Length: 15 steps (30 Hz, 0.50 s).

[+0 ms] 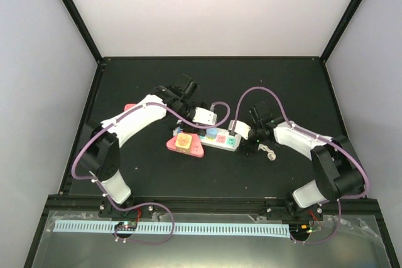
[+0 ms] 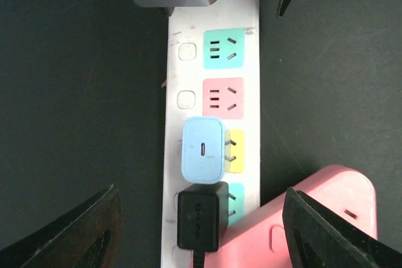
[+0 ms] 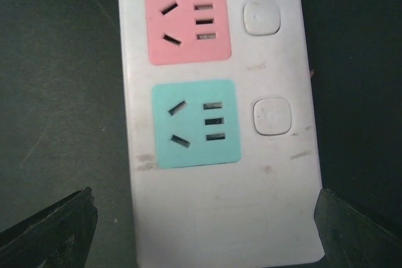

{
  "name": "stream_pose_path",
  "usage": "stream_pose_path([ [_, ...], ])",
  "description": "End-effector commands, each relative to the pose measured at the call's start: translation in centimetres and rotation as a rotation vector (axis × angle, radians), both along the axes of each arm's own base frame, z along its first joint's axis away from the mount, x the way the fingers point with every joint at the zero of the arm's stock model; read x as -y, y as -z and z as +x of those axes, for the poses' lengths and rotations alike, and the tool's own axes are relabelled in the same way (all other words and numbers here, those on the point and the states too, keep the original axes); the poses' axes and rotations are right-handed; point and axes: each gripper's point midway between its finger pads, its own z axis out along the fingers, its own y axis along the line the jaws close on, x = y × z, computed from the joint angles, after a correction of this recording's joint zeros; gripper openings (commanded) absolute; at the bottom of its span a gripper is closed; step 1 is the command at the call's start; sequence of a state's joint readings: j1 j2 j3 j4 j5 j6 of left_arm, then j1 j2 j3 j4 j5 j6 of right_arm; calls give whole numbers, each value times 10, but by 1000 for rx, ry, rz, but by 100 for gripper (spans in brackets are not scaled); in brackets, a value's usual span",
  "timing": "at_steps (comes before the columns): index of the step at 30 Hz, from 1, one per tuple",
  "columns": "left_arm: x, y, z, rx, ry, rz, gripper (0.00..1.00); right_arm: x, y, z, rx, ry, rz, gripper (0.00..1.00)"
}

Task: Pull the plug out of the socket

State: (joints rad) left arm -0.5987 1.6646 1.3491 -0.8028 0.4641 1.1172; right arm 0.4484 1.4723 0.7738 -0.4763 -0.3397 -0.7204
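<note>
While the left jaws stand spread wide, their dark wedge-shaped fingers (image 2: 88, 233) sit either side of the socket (image 2: 186, 73) and grip nothing; the blue plug (image 2: 203, 150) and black plug (image 2: 202, 216) lie between them, untouched. The right jaws are spread even wider, fingers flanking the socket's other end, clear of its edges, holding nothing.

The socket lies flat on the matt black worktop (image 2: 75, 92), between the two arms: a long white plastic bar with rounded corners, faintly scuffed, bearing a row of square faces with a rounded-square button (image 3: 272, 116) beside each. From the right jaws' end come a green face (image 3: 196, 123), a pink face (image 3: 187, 23), a yellow face (image 2: 237, 155) and a last green face (image 2: 237, 208). The blue plug, a glossy rounded block with one small slot, sits on the yellow face; the black plug, boxy and matt with a cord leaving it, sits just beside it on the last green face. A smooth pink block (image 2: 333, 183) with rounded corners covers the socket's corner at that end.
</note>
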Motion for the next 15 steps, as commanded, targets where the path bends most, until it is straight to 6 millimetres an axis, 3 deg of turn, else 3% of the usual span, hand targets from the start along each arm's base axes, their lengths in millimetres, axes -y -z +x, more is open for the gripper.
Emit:
stream_pose_path([
  [1,13,18,8,80,70,49,71,-5,0,16,31,-2,0,96],
  [5,17,36,8,99,83,111,69,-6,5,17,26,-3,-2,95],
  [15,30,55,9,93,92,176,65,-10,9,18,10,-21,7,95],
])
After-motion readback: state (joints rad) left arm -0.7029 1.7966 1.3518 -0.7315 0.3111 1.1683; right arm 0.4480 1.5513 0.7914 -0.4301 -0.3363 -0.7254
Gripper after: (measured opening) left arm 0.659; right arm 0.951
